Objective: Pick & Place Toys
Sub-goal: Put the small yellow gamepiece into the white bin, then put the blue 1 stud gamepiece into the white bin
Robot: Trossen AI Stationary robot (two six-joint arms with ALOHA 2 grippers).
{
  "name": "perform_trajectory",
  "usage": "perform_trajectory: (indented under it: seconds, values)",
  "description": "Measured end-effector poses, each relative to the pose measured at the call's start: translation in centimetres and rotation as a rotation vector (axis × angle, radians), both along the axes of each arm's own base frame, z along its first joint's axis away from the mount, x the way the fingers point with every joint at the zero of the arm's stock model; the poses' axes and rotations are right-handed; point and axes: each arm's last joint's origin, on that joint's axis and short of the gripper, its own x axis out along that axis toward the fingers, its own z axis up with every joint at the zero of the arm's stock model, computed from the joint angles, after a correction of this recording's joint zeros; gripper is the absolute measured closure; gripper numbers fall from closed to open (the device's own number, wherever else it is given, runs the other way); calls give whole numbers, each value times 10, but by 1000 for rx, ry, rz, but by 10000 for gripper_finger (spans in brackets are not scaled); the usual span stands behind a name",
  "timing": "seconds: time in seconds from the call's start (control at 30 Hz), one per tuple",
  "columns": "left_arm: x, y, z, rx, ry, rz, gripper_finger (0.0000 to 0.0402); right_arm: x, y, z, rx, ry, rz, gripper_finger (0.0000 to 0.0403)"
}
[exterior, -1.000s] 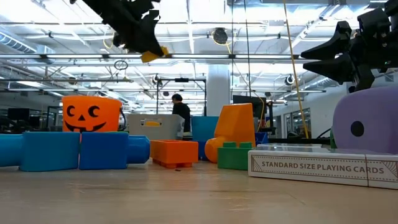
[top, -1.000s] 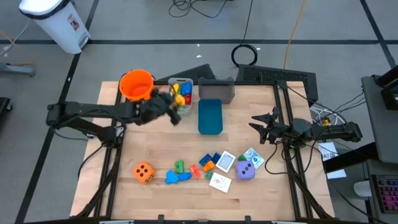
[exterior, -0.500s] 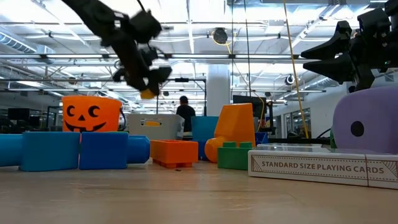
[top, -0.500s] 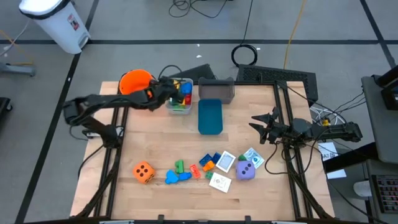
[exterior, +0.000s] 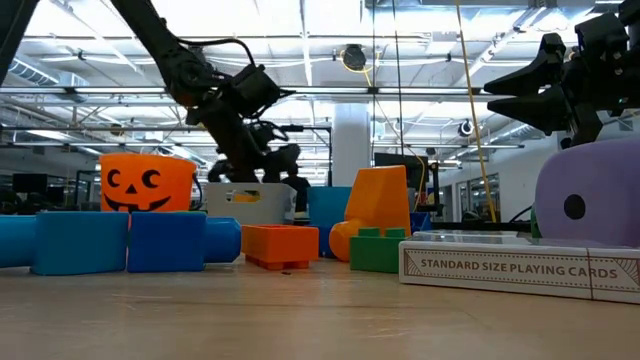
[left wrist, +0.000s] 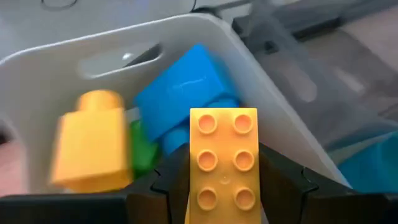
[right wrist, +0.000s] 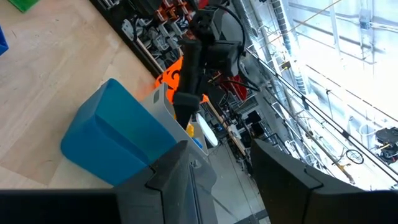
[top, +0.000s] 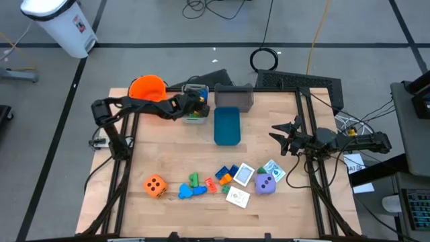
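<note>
My left gripper (top: 191,105) hangs over the pale open bin (top: 195,118) at the table's far side, shut on a yellow studded brick (left wrist: 222,163). In the bin lie a blue block (left wrist: 180,99), a yellow block (left wrist: 92,148) and a green one (left wrist: 142,154). Near the table's front lie more toys: an orange die (top: 155,185), blue blocks (top: 191,191), picture cards (top: 244,174) and a purple die (top: 265,184). My right gripper (top: 274,133) waits open at the table's right edge, holding nothing. My left gripper pinches the yellow brick's two long sides (left wrist: 194,186) between its two fingers (left wrist: 278,183), which lie along the brick. They come from the table's left, slanting down. The brick's studded top faces the wrist camera, and its free end (left wrist: 222,119) juts out over the bin's blocks.
An orange pumpkin bucket (top: 148,89) stands left of the pale bin. A blue bin (top: 227,125) and a grey bin (top: 234,97) stand to its right. A playing-card box (exterior: 520,268) lies by the purple die. Bare wood shows in the table's middle.
My left gripper has sunk from high above the table down to the pale bin, moving toward the far edge and rolling its wrist. The yellow brick has stayed between its fingers and now hangs just over the bin's blocks.
</note>
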Motion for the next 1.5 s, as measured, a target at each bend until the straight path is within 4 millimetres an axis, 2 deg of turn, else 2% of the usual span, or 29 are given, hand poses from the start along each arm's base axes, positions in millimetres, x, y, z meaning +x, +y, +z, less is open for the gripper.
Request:
perform_trajectory:
  seconds: [0.2,0.5,0.6,0.83,0.97,1.13,1.3,1.5]
  values:
    - [5,-6,-6,-8,12,-38,229,0,0,0,0,0,1,234]
    - [6,-13,4,19,18,-94,161,0,0,0,0,0,0,234]
    - [2,-16,19,55,27,-136,142,0,0,0,0,0,0,234]
    - [-14,-28,75,186,-13,-209,124,0,0,0,0,0,0,234]
    - [-34,-48,109,200,-57,-235,124,0,0,0,0,0,0,234]
    - [-53,-84,133,230,-88,-348,123,0,0,0,0,1,1,234]
    - [-66,-125,134,284,-136,-483,123,0,0,0,0,0,0,234]
    - [-99,-148,106,350,-141,-404,123,0,0,0,0,0,0,234]
